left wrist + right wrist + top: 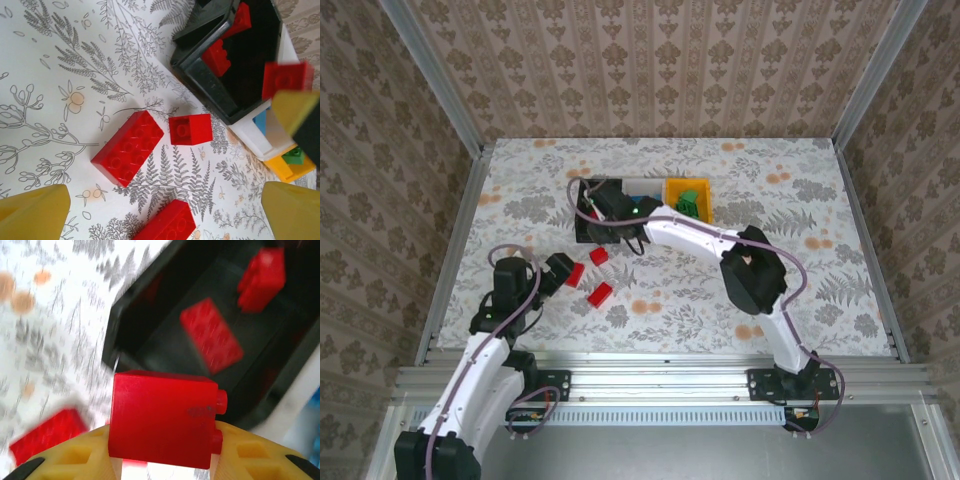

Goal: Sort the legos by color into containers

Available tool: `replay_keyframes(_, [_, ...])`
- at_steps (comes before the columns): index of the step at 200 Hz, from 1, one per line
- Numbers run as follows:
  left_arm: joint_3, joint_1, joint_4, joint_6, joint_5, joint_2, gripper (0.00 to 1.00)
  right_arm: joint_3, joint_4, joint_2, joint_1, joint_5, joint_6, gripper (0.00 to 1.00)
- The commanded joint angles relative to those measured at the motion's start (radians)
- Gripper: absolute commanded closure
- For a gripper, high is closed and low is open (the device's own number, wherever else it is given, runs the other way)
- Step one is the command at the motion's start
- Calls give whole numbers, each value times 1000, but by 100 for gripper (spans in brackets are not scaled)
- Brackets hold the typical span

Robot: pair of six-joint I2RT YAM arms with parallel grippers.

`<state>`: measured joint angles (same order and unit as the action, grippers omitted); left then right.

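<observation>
1 red lego, faint unreadable smudge, in right end effector.

The red legos, black bin, white bin and orange-yellow bin sit on a floral-patterned table.

This looks like a robot test cell in a lab, for all its homely patterns. Bare aluminium posts frame flat wall panels papered in brown damask, and the surface wears a printed fern-and-flower sheet. Two white-and-black robot arms are bolted to a metal rail along the near edge, purple cables looping off them.
</observation>
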<state>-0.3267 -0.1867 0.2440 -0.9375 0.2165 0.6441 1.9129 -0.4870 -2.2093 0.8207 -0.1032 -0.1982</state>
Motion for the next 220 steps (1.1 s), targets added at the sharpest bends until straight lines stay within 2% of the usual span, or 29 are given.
replay_keyframes(1, [-32, 9, 9, 31, 14, -1, 0, 128, -126, -99, -22, -47, 54, 57])
replay_keyframes(23, [-29, 9, 0, 34, 6, 5, 0, 230, -172, -161, -40, -53, 63, 46])
replay_keyframes(40, [-31, 9, -6, 37, 7, 17, 0, 220, -150, -140, -45, -53, 77, 39])
replay_keyframes(84, [-26, 9, -34, 22, 25, 44, 0, 197, -136, -47, -30, -47, 95, 37])
replay_keyframes(134, [-8, 9, -41, 23, 12, 19, 0, -102, -71, 156, 92, -110, -12, 37])
replay_keyframes(173, [-12, 12, -13, 45, 14, 16, 0, -359, -23, 270, 196, -150, -188, 33])
replay_keyframes(220, [18, 15, -12, 13, 1, -25, 0, -447, 31, 239, 264, -213, -569, 30])
